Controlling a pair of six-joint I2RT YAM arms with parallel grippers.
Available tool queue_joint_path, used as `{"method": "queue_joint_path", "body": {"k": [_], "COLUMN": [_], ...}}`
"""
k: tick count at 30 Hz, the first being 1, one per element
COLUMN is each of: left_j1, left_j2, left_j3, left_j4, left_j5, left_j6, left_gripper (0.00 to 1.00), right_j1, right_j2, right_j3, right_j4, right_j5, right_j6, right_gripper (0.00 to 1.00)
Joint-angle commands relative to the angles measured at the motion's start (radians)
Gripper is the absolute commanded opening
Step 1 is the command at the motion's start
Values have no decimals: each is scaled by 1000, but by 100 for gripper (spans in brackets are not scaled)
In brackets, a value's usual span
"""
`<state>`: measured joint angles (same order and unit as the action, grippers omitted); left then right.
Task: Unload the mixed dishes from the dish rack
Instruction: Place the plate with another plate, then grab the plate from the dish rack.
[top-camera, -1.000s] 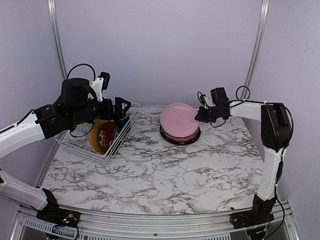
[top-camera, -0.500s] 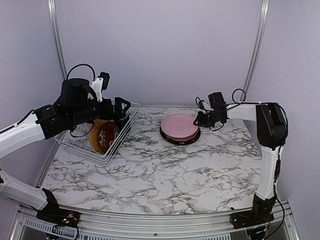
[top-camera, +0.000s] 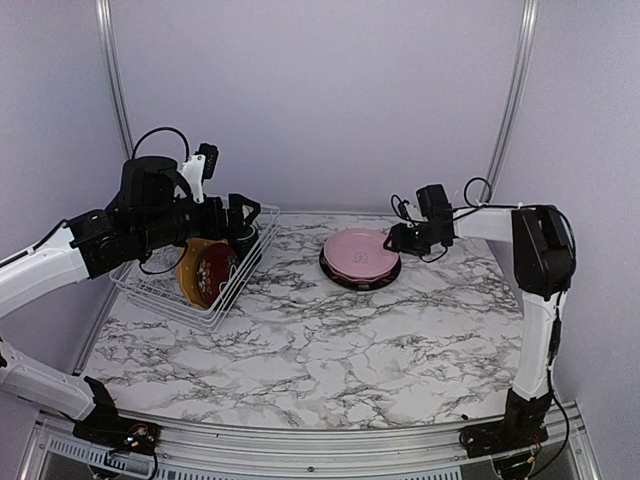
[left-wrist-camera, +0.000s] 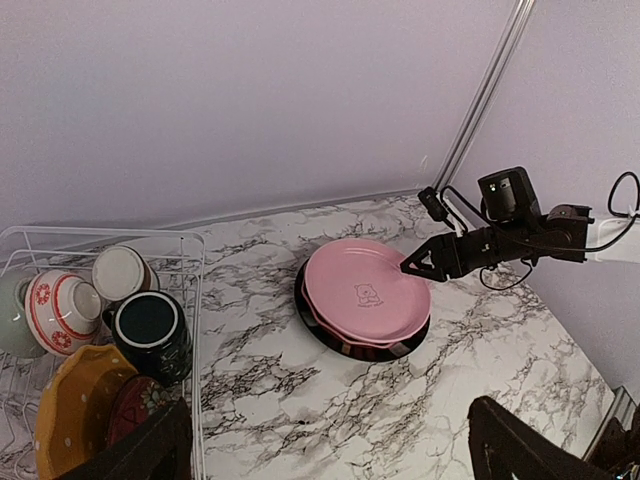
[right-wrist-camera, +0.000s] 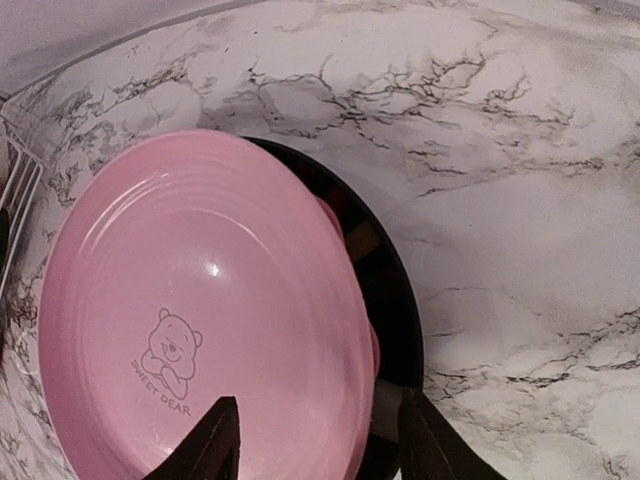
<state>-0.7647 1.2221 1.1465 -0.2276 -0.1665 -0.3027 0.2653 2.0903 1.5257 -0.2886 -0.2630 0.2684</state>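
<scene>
Glossy round pink plate sits above black plate.

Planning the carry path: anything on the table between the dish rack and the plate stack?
Nothing. Only bare marble table lies between the dish rack and the plate stack. The top external and left wrist views both show it.

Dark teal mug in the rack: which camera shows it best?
Left wrist view: the mug sits unobstructed, mouth towards the camera. Top external shows only a sliver by the left tool; right wrist misses it.
</scene>
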Motion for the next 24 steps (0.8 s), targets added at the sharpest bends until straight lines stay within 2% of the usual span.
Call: {"method": "queue_joint_path", "body": {"k": [1,6,9,11,17,24], "left_j1": [7,19,53,97,215,307], "left_j2": [-22,-20,-21,-25,-45,-36], "left_j3": [-13,-3,2,-4,-31,-47], "left_j4": [11,-23,-66,-93,-165,-239], "left_j5": [-15,-38,-66,-30,-7,-64], "left_j6": [9,-4,-39,-58,-61,-15], "left_gripper": [99,99,99,99,99,99], "right_j1": [-3,-2,-2,-3,-2,-2], "right_j2": [-1,-31,-69,-95,-179,-325], "right_j3": [32,28,12,3,-27,-130], "right_j4": [-9,-20,-15,-15,-20,39], "right_j5": [22,28,32,29,43,15], "right_j6": [-11,-18,-28,-40,-71,-71], "right_gripper": [56,59,67,75,77,78]}}
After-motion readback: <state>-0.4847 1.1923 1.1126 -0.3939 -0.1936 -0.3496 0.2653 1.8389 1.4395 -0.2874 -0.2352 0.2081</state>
